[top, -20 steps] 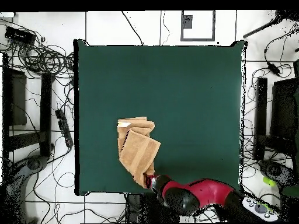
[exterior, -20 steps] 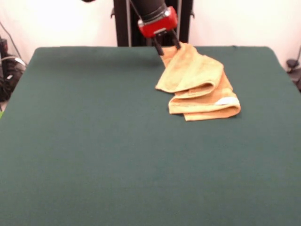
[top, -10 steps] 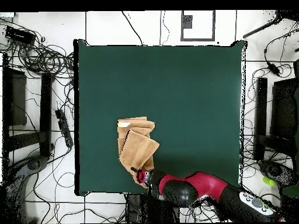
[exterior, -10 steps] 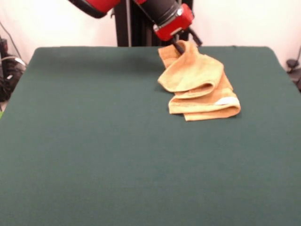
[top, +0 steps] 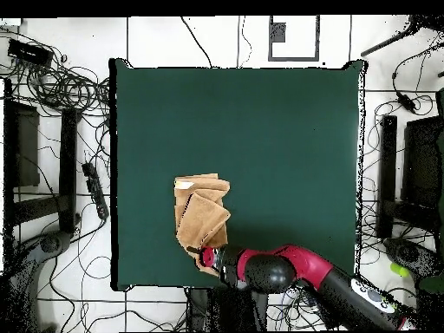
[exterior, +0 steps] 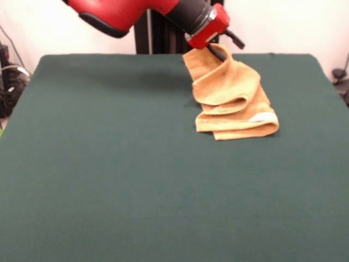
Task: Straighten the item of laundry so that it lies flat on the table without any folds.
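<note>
The item of laundry (exterior: pixel 232 95), an orange-tan towel, lies bunched in overlapping folds at the table's (exterior: pixel 109 164) far right part. Its white label (exterior: pixel 263 117) shows on the near fold. My gripper (exterior: pixel 220 50) is at the towel's far end, open at a raised corner of the cloth, with the red cuff just above it. In the overhead view the towel (top: pixel 201 212) sits left of centre near the bottom edge of the table (top: pixel 286 147). There the gripper (top: pixel 206 255) is at the towel's lower end.
The red and black arm (exterior: pixel 125 11) crosses the top of the front view. In the overhead view cables (top: pixel 61 87) and dark stands (top: pixel 408 173) lie on the floor around the table.
The gripper has moved right in the front view, pulling the towel's far corner with it. The upper fold has slid right and bunched up more. The arm has swung further over the table.
</note>
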Robot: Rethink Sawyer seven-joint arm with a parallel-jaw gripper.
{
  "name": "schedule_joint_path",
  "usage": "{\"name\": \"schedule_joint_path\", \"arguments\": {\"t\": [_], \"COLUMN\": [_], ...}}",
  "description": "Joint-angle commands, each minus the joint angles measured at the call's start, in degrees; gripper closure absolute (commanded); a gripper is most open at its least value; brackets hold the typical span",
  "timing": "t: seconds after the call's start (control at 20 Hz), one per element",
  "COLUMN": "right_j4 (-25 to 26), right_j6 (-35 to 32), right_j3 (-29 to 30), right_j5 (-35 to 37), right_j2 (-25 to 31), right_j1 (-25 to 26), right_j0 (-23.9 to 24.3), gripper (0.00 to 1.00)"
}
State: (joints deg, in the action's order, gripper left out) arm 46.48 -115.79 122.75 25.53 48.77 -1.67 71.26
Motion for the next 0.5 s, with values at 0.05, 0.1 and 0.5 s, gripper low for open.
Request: {"name": "schedule_joint_path", "arguments": {"t": [0.05,0.1,0.5], "right_j4": [-1.52,-1.25,10.84], "right_j6": [22.71,22.36,6.74], "right_j3": [-11.91,-11.97,-16.62], "right_j5": [8.89,8.98,0.89], "right_j2": [8.59,8.61,-2.87], "right_j1": [3.77,3.57,-4.51], "right_j0": [-1.66,-1.83,-14.34], "gripper": [0.0,0.0,0.0]}}
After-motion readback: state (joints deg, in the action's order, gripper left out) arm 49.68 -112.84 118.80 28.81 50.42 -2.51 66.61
